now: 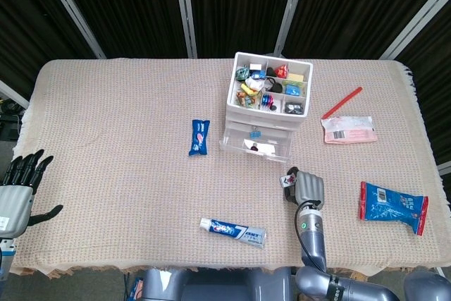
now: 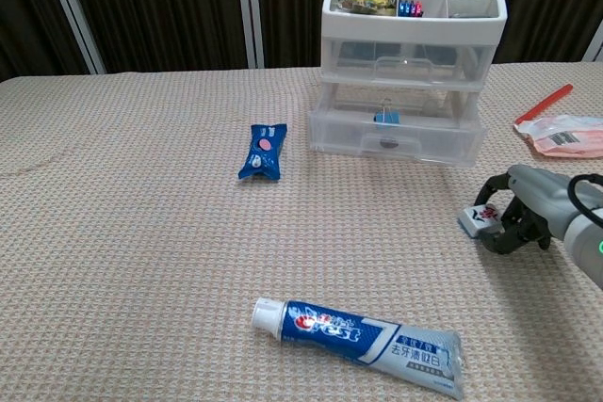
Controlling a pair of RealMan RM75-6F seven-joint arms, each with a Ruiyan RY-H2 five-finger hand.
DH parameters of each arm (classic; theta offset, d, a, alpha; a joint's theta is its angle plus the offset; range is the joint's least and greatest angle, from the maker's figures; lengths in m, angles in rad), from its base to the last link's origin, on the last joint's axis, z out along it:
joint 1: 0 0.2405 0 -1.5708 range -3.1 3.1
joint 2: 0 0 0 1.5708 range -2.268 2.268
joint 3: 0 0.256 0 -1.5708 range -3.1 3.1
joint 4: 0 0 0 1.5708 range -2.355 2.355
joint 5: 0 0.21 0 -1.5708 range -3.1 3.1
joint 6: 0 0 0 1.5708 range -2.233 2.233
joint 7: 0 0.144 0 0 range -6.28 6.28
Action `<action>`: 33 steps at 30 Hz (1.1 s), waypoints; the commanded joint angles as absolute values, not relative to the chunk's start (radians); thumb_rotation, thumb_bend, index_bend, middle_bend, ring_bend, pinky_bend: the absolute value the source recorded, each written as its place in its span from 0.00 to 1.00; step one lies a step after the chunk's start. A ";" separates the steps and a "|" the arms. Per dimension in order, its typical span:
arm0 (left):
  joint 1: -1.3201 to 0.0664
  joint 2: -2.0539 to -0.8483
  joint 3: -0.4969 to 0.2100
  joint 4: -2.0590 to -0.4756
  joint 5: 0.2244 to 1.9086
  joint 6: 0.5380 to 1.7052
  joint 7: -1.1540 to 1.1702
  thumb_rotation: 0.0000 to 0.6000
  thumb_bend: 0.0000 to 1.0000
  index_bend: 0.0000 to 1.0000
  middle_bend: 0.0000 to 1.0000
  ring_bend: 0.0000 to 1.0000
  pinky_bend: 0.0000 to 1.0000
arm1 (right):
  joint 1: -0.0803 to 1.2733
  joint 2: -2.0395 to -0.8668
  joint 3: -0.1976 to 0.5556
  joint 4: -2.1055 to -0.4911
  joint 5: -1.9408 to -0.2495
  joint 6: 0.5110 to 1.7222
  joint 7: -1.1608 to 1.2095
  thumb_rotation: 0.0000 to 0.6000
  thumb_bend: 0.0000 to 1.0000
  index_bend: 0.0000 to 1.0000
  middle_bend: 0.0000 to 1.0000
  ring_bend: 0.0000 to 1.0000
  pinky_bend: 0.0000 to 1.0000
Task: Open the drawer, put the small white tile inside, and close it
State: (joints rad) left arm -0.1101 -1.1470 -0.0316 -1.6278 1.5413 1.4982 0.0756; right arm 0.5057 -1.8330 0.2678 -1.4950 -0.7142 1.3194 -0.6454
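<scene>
Small white tile (image 2: 480, 218), red mark on its face, flat on the cloth; right hand (image 2: 524, 215) pinches it.

We get bright, even overhead light in both views, shadows short and soft. Black backdrop along the top stays unlit. Focus is sharp across the frame, no motion blur, no obvious glare or edge distortion.
</scene>
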 commanded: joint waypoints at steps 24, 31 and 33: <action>-0.108 -1.146 -0.032 -1.629 1.546 1.506 0.075 1.00 0.15 0.09 0.00 0.00 0.00 | 0.428 -1.750 0.212 -1.683 -0.828 1.378 -0.566 1.00 0.34 0.57 0.83 0.84 0.62; -0.107 -1.147 -0.031 -1.627 1.550 1.508 0.073 1.00 0.15 0.09 0.00 0.00 0.00 | 0.395 -1.676 0.203 -1.815 -0.878 1.416 -0.547 1.00 0.34 0.58 0.83 0.83 0.62; -0.107 -1.148 -0.031 -1.626 1.550 1.508 0.075 1.00 0.15 0.09 0.00 0.00 0.00 | 0.395 -1.661 0.209 -1.848 -0.894 1.427 -0.551 1.00 0.34 0.58 0.83 0.83 0.62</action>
State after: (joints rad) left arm -0.1072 -1.1475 -0.0314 -1.6260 1.5499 1.5085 0.0750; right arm 0.4013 -1.6803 0.2069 -1.8212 -0.8758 1.4127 -0.5516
